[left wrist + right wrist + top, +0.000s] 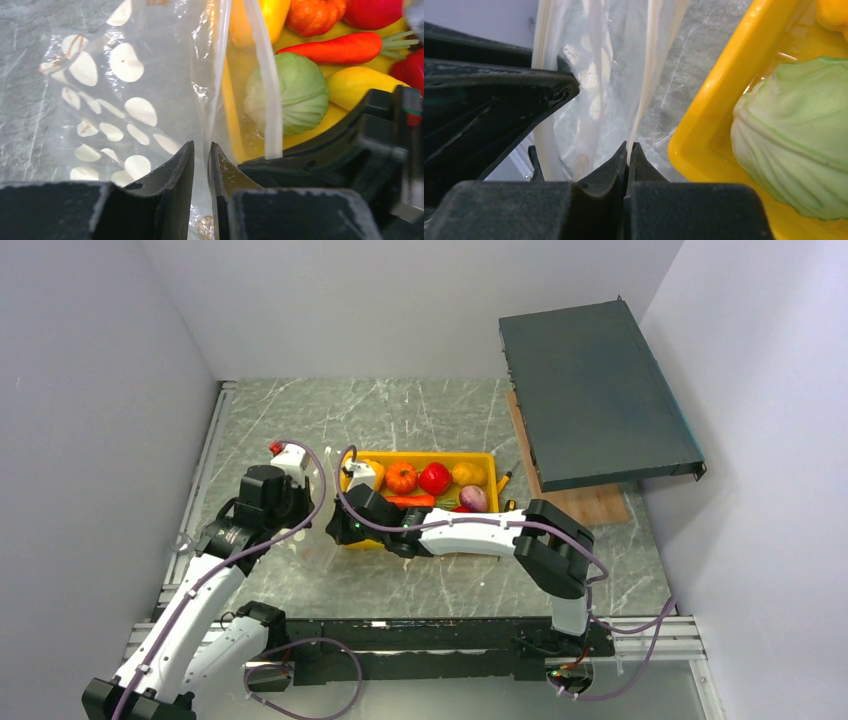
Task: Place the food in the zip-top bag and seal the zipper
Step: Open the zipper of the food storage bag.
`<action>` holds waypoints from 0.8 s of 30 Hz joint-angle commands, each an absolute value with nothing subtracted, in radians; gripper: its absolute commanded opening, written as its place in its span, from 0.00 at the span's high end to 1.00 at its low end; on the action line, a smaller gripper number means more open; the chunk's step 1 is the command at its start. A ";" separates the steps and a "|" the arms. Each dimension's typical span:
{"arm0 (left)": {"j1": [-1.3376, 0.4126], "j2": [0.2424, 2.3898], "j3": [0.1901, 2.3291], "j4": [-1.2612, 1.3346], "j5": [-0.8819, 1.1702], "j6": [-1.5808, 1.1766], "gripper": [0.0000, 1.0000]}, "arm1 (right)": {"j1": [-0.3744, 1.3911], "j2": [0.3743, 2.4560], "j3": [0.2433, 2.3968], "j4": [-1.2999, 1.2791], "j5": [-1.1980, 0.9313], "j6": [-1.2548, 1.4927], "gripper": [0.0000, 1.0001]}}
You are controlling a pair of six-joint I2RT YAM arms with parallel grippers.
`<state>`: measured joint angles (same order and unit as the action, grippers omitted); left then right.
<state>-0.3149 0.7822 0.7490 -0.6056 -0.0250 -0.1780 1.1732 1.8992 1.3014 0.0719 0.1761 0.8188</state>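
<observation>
The clear zip-top bag [125, 85] with white dots hangs between my two grippers, just left of the yellow tray [490, 458]. My left gripper [201, 155] is slightly open around the bag's film near its mouth; in the top view it [312, 502] is beside the tray's left end. My right gripper [628, 150] is shut on the whitish zipper [651, 65] strip and shows in the top view [335, 530] too. The other zipper strip [267, 90] crosses in front of the green cabbage [295, 92]. The pumpkin [401, 477], tomato [434, 478], yellow pepper [467, 474], purple onion [473, 498] and carrot [410, 501] lie in the tray.
A dark grey flat box [595, 390] leans at the back right over a wooden board [585, 505]. Grey walls close in the left, back and right sides. The marble tabletop [400, 410] shows behind the tray.
</observation>
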 commanded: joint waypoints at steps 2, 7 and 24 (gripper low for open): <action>-0.318 0.782 0.792 -0.604 -0.074 -0.171 0.73 | 1.172 1.822 1.293 0.123 0.137 0.839 1.00; -0.318 0.781 0.792 -0.603 -0.048 -0.158 0.69 | 1.163 1.832 1.307 0.132 0.096 0.828 1.00; -0.317 0.549 0.771 -0.606 -0.371 -0.184 1.00 | 1.161 1.812 1.269 -0.031 0.296 0.743 1.00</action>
<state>-0.3168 0.6174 0.7593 -0.6666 -0.3206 -0.1841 1.1606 1.8668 1.2846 0.0006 0.2111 0.7876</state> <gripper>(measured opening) 0.012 0.007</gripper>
